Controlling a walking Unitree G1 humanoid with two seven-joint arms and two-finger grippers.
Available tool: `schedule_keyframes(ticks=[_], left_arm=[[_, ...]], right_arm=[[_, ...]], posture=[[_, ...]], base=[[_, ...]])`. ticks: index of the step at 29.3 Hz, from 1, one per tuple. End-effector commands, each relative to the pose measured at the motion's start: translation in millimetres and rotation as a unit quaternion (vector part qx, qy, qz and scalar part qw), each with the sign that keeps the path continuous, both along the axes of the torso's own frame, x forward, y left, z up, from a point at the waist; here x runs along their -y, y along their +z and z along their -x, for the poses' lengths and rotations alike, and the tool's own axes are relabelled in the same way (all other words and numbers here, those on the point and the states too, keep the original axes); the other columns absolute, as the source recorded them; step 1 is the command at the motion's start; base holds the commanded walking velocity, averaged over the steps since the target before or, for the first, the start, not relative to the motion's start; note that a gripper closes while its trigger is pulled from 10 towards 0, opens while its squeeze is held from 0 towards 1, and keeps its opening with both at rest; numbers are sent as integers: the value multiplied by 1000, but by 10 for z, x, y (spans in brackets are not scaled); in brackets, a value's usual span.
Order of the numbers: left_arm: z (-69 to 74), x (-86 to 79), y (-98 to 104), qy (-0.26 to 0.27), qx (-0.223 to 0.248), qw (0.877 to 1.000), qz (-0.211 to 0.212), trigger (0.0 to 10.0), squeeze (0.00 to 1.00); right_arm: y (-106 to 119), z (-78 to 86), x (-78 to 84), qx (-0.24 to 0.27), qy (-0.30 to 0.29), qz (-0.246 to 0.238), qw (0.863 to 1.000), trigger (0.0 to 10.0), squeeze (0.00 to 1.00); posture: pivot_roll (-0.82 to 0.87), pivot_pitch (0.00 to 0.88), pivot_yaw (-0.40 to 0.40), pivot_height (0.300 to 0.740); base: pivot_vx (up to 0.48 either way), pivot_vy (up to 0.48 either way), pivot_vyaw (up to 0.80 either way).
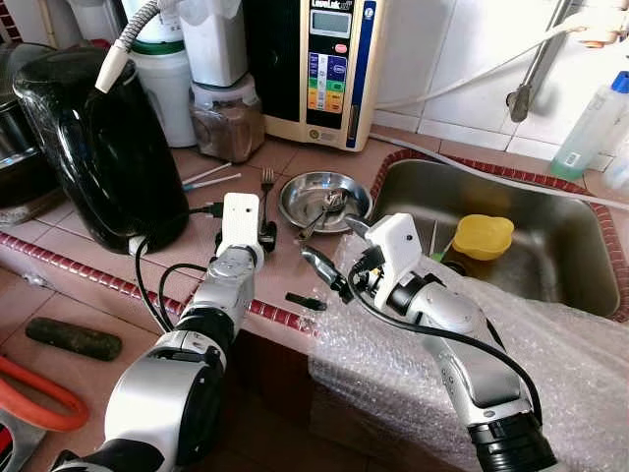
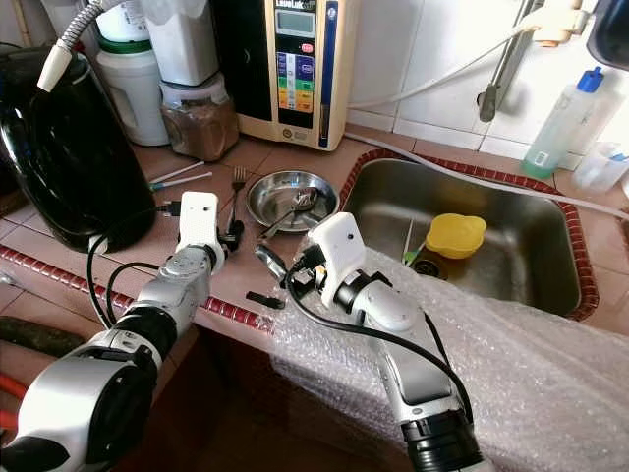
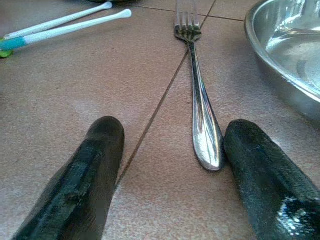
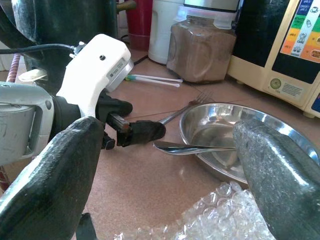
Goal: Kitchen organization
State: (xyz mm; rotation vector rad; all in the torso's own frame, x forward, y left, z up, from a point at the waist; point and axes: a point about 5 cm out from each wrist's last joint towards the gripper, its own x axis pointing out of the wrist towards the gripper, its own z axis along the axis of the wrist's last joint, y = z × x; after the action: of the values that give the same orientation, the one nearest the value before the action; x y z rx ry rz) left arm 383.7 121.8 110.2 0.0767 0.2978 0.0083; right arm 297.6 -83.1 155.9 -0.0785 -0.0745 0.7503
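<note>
1. In your head views, the left gripper (image 1: 266, 234) rests low on the brown tiled counter (image 1: 295, 270) at the handle end of the thin silver fork (image 1: 266, 183), beside the round steel dish (image 1: 322, 200).
2. In your left wrist view, its fingers (image 3: 85, 180) stand wide apart, the fork's handle just beside one.
3. In your right wrist view, the right gripper (image 4: 165, 165) is spread wide above the bubble wrap (image 4: 220, 215), holding nothing.

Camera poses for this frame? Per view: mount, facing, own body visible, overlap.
Left eye, right eye: head stereo pair, looking forward and down at the counter and sink; both silver arms show.
Left wrist: looks along the open left tool at the fork.
Right wrist: looks along the open right tool at the steel dish and the left arm.
Shared: fork and dish appear in every view.
</note>
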Motion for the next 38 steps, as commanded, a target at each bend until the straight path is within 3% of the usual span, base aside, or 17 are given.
schedule_keyframes(ticks=[1, 12, 13, 15, 16, 18, 19, 38], left_arm=[[15, -84, -50, 11, -17, 1000, -19, 0, 0], [69, -242, -141, 32, -24, 999, -29, 0, 0], [60, -240, -118, 33, -14, 999, -20, 6431, 0], [55, -236, -105, 32, -9, 999, -17, 6431, 0], [50, -233, -95, 34, -7, 999, -14, 10000, 0], [32, -221, -54, 38, 5, 999, -12, 10000, 0], [16, -201, -17, 40, 15, 999, -6, 10000, 1000], [-43, 61, 115, 14, 31, 999, -3, 10000, 1000]], right_arm=[[27, -4, -16, 7, 4, 3, 1000, 10000, 0], [13, -20, -32, 7, 4, 4, 1000, 10000, 0], [13, -20, -36, 7, 5, 4, 1000, 10000, 0], [12, -21, -36, 7, 5, 4, 1000, 10000, 0], [13, -21, -36, 8, 5, 4, 1000, 10000, 0], [14, -20, -33, 8, 5, 5, 1000, 10000, 0], [13, -18, -28, 9, 4, 5, 1000, 10000, 0], [16, -17, 4, 10, 1, 9, 1000, 10000, 0]], posture=[[-61, 0, 2, 740], [-41, 0, -6, 740], [-42, 0, -7, 740], [-42, 0, -9, 740], [-42, 0, -10, 740], [-45, 0, -11, 740], [-49, 0, -11, 740], [-64, 0, -10, 740]], base=[[0, 0, 0], [0, 0, 0], [0, 0, 0], [0, 0, 0], [0, 0, 0], [0, 0, 0], [0, 0, 0], [0, 0, 0]])
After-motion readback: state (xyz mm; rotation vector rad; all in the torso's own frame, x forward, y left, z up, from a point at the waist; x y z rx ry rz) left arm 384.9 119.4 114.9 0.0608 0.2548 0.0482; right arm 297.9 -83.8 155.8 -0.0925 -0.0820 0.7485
